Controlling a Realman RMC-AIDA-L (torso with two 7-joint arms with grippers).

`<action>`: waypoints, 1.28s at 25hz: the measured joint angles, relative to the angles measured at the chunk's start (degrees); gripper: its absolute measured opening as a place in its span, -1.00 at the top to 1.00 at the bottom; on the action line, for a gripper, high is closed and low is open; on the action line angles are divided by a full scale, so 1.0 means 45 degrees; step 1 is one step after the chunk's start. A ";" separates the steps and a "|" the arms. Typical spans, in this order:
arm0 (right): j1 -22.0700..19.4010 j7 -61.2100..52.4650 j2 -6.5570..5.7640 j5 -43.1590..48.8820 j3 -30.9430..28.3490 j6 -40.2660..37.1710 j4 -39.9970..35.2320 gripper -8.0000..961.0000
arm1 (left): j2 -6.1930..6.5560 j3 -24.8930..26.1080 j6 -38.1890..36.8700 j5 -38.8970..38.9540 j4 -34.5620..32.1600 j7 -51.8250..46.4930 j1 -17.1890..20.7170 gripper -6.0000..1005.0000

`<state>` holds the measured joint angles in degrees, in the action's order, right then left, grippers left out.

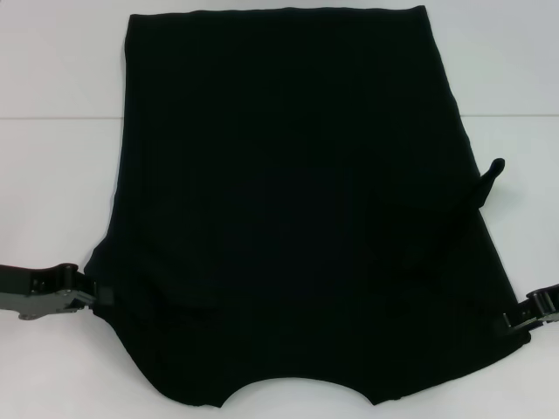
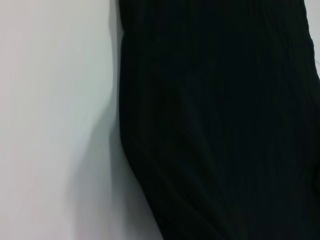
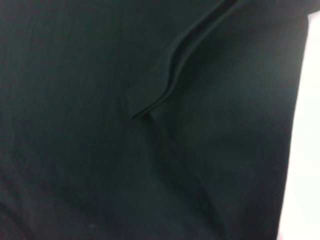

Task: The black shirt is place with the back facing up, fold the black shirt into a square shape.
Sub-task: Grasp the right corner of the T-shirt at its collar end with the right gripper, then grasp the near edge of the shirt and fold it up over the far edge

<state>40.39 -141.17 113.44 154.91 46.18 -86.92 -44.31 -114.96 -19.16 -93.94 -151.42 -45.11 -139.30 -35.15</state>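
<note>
The black shirt [image 1: 297, 201] lies spread on the white table [image 1: 52, 175], with its curved neckline [image 1: 297, 388] at the near edge and its hem at the far edge. No lettering shows. My left gripper [image 1: 94, 295] is at the shirt's near left edge and looks shut on the fabric there. My right gripper [image 1: 517, 318] is at the near right edge and is still part open. The shirt fills most of the left wrist view [image 2: 220, 120]. It also fills the right wrist view [image 3: 100, 150], where a raised fold [image 3: 170, 85] runs across it.
A small flap of black fabric [image 1: 492, 175] sticks out past the shirt's right edge. Bare white table shows on both sides of the shirt, and also in the left wrist view [image 2: 55, 120].
</note>
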 joint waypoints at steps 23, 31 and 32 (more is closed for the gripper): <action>0.0007 0.0304 0.0234 -0.1046 -0.0047 -0.0051 0.0147 0.17 | -0.0014 -0.0034 0.0096 0.0084 0.0164 -0.0001 -0.0127 0.89; -0.0083 0.0192 0.0154 -0.1103 -0.0177 -0.0314 -0.0039 0.82 | 0.0037 -0.0100 -0.0189 0.0092 0.0163 0.0208 -0.0210 0.89; -0.0094 0.0191 0.0124 -0.1098 -0.0224 -0.0396 -0.0040 0.83 | 0.0064 -0.0108 -0.0354 0.0093 0.0163 0.0290 -0.0232 0.89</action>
<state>39.97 -140.32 114.00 149.96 45.17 -88.70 -44.49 -114.67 -19.65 -95.54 -151.00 -44.38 -138.00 -36.19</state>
